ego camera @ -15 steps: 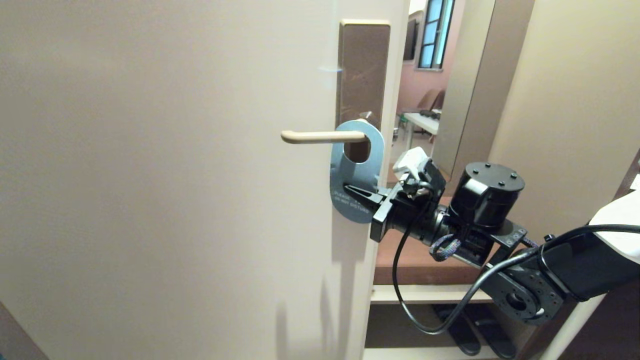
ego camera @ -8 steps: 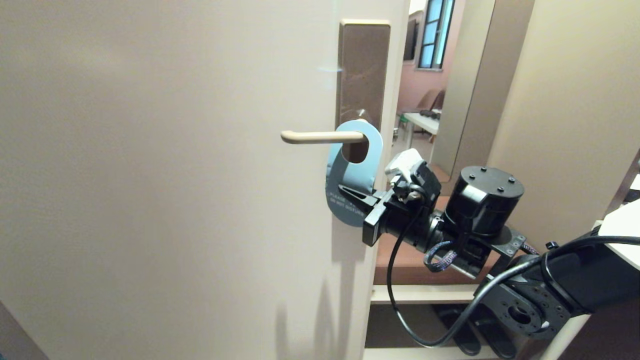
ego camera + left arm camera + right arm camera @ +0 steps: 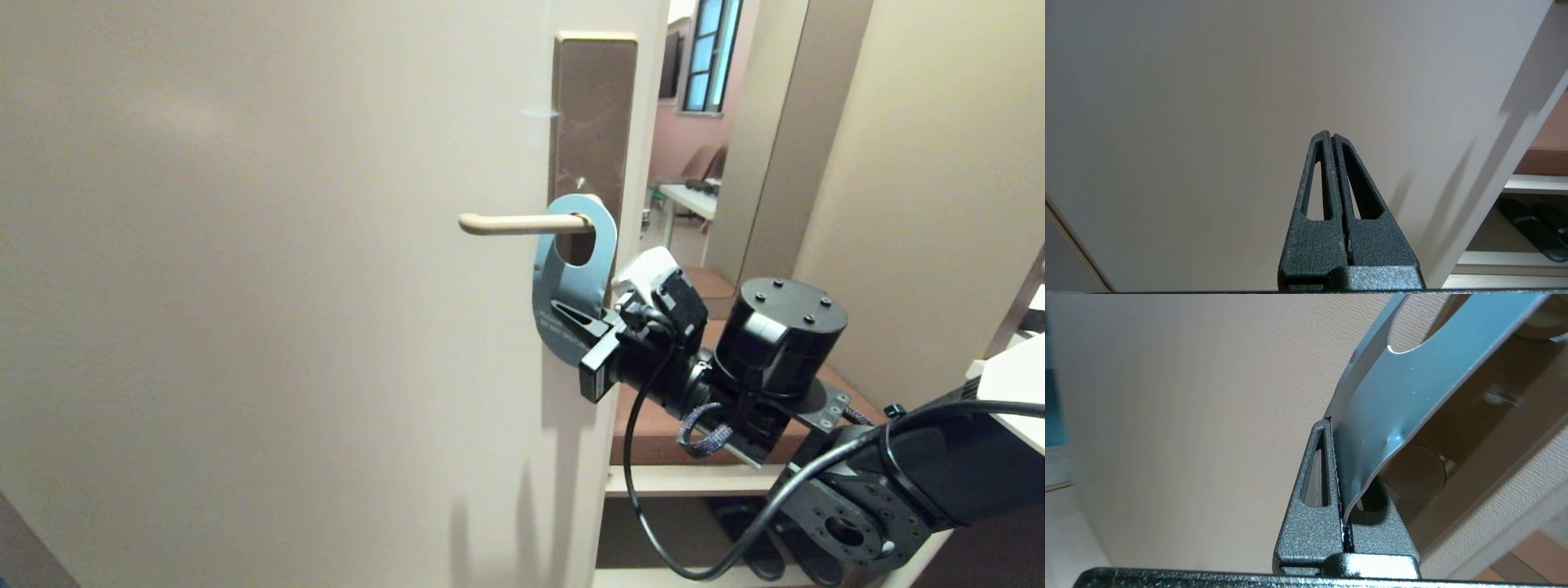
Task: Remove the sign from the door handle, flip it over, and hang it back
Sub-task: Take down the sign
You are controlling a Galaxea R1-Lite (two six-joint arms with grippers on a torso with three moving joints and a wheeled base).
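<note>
The light blue sign [image 3: 571,282] hangs by its round hole on the cream door handle [image 3: 514,222], close to the tall brown plate [image 3: 594,106]. My right gripper [image 3: 563,309] reaches in from the right and is shut on the sign's lower part, over the printed text. In the right wrist view the sign [image 3: 1400,396] is pinched edge-on in the right gripper [image 3: 1331,424] and bends toward the brown plate [image 3: 1486,416]. The left gripper [image 3: 1329,136] is shut on nothing, parked low and facing the door's plain face.
The cream door [image 3: 245,286] fills the left and middle. Past its edge on the right stand a brown-topped shelf [image 3: 653,433] with dark shoes [image 3: 759,547] beneath, a beige wall [image 3: 922,163], and a room beyond the gap.
The right gripper has shifted left along the door, carrying the sign's lower end with it. The sign still hangs on the handle. The left arm has not moved.
</note>
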